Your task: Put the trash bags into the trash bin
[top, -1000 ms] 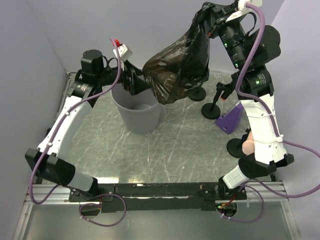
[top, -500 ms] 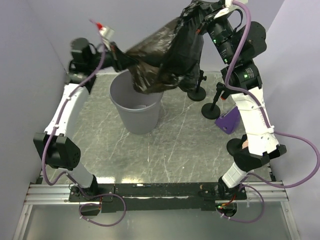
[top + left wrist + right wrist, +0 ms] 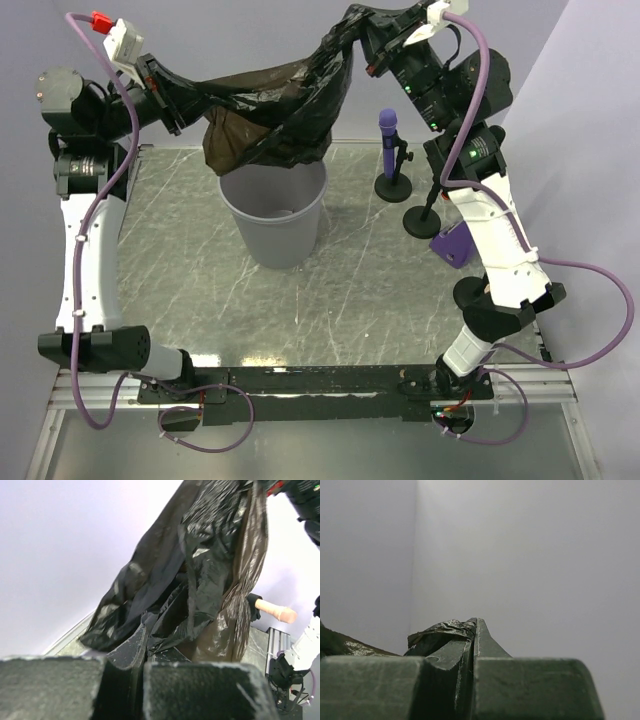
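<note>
A black trash bag (image 3: 275, 110) hangs stretched between both grippers, high above the table. Its sagging lower bulge hovers just over the mouth of the light grey trash bin (image 3: 275, 215), which stands upright at the middle left. My left gripper (image 3: 168, 98) is shut on the bag's left end. My right gripper (image 3: 368, 38) is shut on its top right end. In the left wrist view the bag (image 3: 200, 570) takes up the middle, with film pinched in the left gripper (image 3: 142, 650). In the right wrist view a crumpled fold of the bag (image 3: 445, 628) pokes out of the right gripper (image 3: 474, 630).
A purple microphone (image 3: 387, 135) on a black stand sits right of the bin. Close by are another black stand (image 3: 425, 215), a purple wedge (image 3: 455, 243) and a black round base (image 3: 470, 293). Pale walls close in at the back and left.
My left gripper has shut on the bag and swung up and to the left, pulling the bag out wide over the bin. The right gripper has shifted a little left, still holding its end.
</note>
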Tool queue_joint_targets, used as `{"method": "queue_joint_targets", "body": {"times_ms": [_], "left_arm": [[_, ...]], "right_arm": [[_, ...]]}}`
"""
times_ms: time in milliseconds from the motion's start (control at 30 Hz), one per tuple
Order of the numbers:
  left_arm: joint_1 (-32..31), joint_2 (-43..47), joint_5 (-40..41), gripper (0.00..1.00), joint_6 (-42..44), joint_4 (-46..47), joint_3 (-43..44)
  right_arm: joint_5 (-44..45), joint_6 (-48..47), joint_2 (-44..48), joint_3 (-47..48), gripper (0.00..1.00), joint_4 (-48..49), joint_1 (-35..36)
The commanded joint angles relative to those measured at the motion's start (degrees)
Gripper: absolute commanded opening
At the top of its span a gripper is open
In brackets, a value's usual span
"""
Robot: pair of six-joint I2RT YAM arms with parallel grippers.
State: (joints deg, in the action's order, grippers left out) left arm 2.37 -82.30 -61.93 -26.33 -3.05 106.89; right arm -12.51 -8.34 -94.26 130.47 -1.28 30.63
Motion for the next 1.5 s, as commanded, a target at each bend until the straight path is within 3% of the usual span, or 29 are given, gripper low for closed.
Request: {"method": "queue_joint_targets", "body": {"times_ms": [0,367,567,667,833,967,1267,1467], "left_arm": [[1.1,2.2,0.0,0.01,2.2,-4.0,1.8],[2.5,5.8,3.1,0.01,7.0,-10.2,-1.9],[2.5,2.9,15.2,0.01,11.1,-15.8,-3.5],[2.5,-0.7,13.9,0.01,11.9,-17.2,-3.2],[2.2,-5.4,11.0,0.01,6.2,-11.8,-7.5],[0.5,-8.7,11.7,0.01,8.6,-13.2,-7.9],[-0.5,-17.3,23.3,0.01,18.5,-19.2,-1.5],[-0.5,-28.8,24.0,0.01,19.5,-25.7,11.3]], "right_arm": [[-1.7,2.2,0.3,-0.6,0.0,1.8,1.2],[-1.5,4.4,1.9,-7.7,0.0,-0.8,2.2],[-1.3,3.6,2.1,-14.5,0.0,-0.8,2.1],[-0.8,3.3,1.7,-18.0,0.0,-1.9,1.8],[0.7,3.2,1.4,-23.3,0.0,-3.0,0.5],[4.2,2.4,0.4,-25.2,0.0,-5.5,-1.4],[0.3,1.5,-6.4,-23.2,0.0,-11.8,-7.5],[-5.0,2.8,-18.7,-7.9,0.0,-22.2,-10.6]]}}
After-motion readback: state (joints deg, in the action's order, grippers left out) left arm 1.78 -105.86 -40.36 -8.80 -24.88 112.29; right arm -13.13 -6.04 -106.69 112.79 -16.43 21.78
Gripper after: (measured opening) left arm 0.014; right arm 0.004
